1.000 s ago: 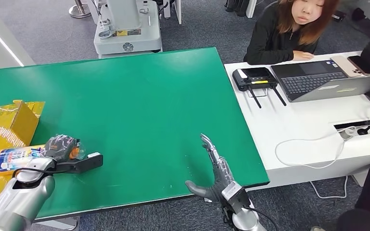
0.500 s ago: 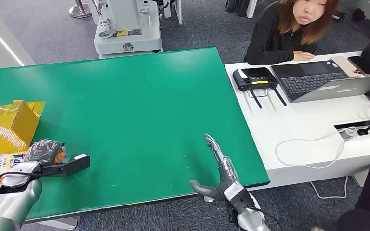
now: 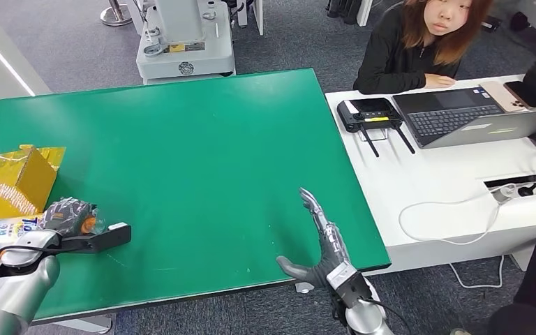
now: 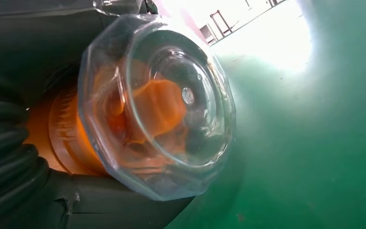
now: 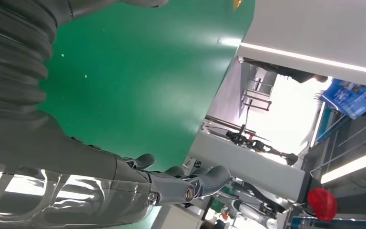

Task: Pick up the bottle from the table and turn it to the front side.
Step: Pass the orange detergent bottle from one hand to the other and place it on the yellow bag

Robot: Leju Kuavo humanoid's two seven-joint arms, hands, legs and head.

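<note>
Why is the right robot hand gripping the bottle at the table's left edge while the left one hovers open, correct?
Sides swapped. The head view shows the left robot hand gripping the bottle at the green table edge; the right robot hand hovers open.

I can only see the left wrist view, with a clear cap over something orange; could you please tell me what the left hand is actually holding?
Observer: In the head view, the left hand grips a bottle near its capped end; the bottle lies sideways, its printed label pointing off the table's left edge.
Operator: Thank you. Is anything close to it there?
Observer: Yes, a yellow cardboard box sits right beside the bottle at the left edge of the green table.
Operator: And where is the right hand?
Observer: The right hand is at the table's near edge, fingers stretched out and holding nothing.
</note>
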